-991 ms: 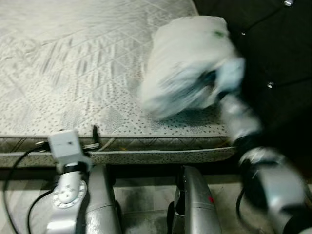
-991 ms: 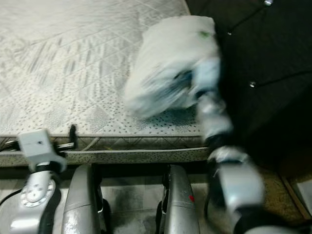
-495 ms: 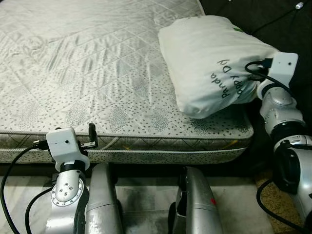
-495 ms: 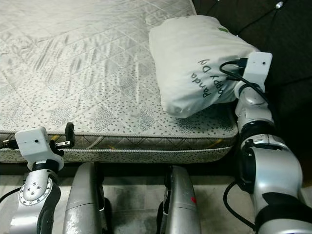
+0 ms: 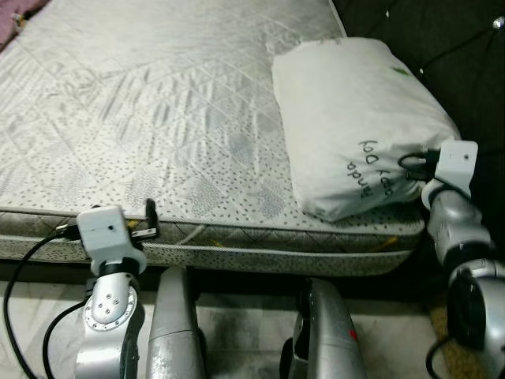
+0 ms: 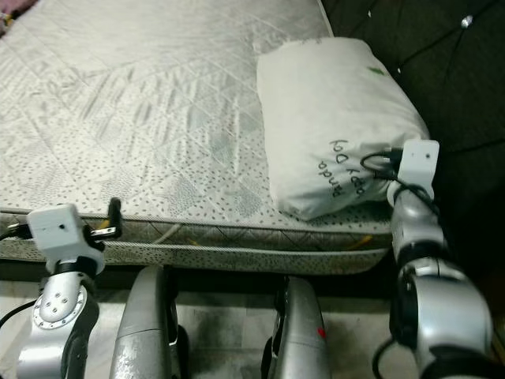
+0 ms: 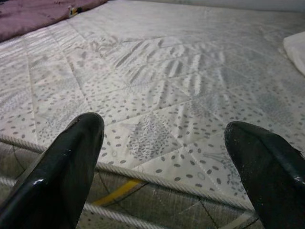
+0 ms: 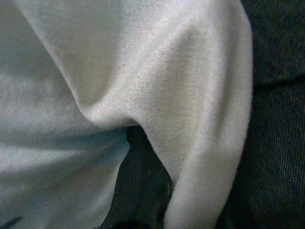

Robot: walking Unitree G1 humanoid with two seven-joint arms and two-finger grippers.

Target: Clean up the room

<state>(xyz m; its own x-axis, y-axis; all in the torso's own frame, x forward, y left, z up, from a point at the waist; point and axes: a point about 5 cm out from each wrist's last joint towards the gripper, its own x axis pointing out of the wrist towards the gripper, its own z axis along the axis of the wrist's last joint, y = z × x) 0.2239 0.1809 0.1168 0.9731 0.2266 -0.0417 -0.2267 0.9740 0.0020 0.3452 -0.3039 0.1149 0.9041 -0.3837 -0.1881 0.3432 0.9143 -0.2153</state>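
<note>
A white pillow (image 5: 355, 118) with dark lettering lies on the right end of the grey quilted mattress (image 5: 158, 103), against the dark headboard (image 5: 465, 63). My right gripper (image 5: 412, 169) is at the pillow's near right corner, shut on the pillow, with its fingers buried in the fabric. The right wrist view has bunched white pillow cloth (image 8: 143, 71) pressed close to the camera. My left gripper (image 7: 167, 157) hangs open at the mattress's front edge, near its left end, with nothing between its black fingers (image 7: 66, 162).
A purple blanket (image 7: 28, 19) lies at the far left corner of the mattress. The mattress's front edge (image 5: 260, 245) runs just ahead of my silver legs (image 5: 177, 332). Dark upholstery fills the right side beyond the pillow.
The pillow, blurred in motion a second ago, now rests flat on the mattress. My right wrist has come lower toward the pillow's near corner. The view has shifted slightly.
</note>
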